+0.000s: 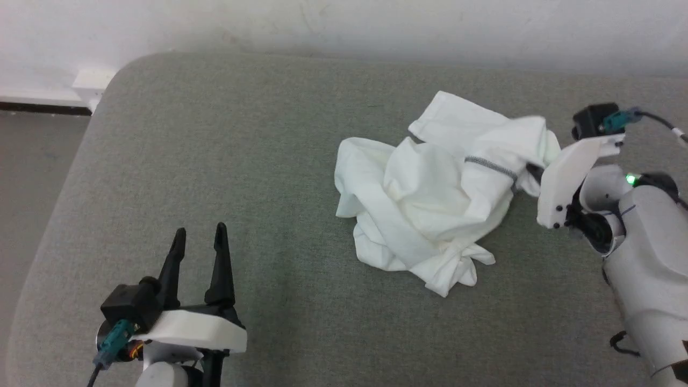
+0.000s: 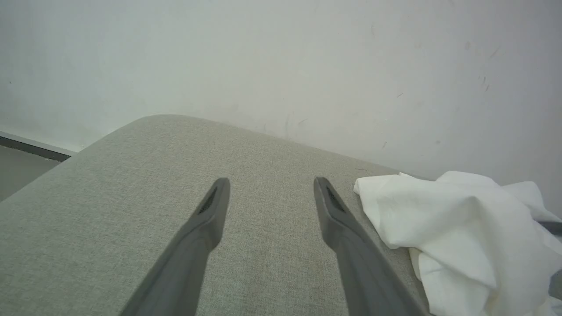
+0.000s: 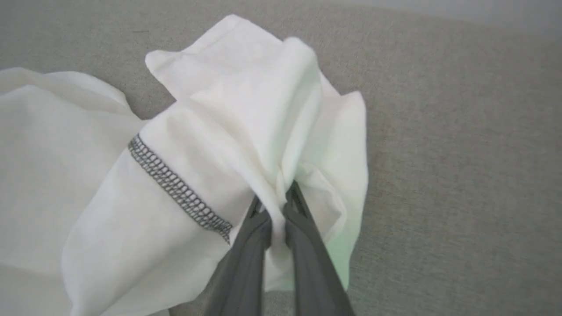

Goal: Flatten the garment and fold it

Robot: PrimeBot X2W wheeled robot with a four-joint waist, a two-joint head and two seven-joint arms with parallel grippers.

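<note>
Head view: one crumpled white garment (image 1: pixel 430 204) is seen right of centre on the grey surface (image 1: pixel 215 161). Of two grippers, the left gripper (image 1: pixel 200 230) is held with jaws apart, while the right gripper (image 3: pixel 277 204) is clamped on a garment fold.

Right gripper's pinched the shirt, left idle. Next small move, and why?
Probably raise the right gripper a little and draw it to the robot's right. It is shut on a fold at the edge of the garment, which lies bunched on the grey cushion, so a short pull should start spreading it. The left gripper is open and apart from the cloth.
</note>
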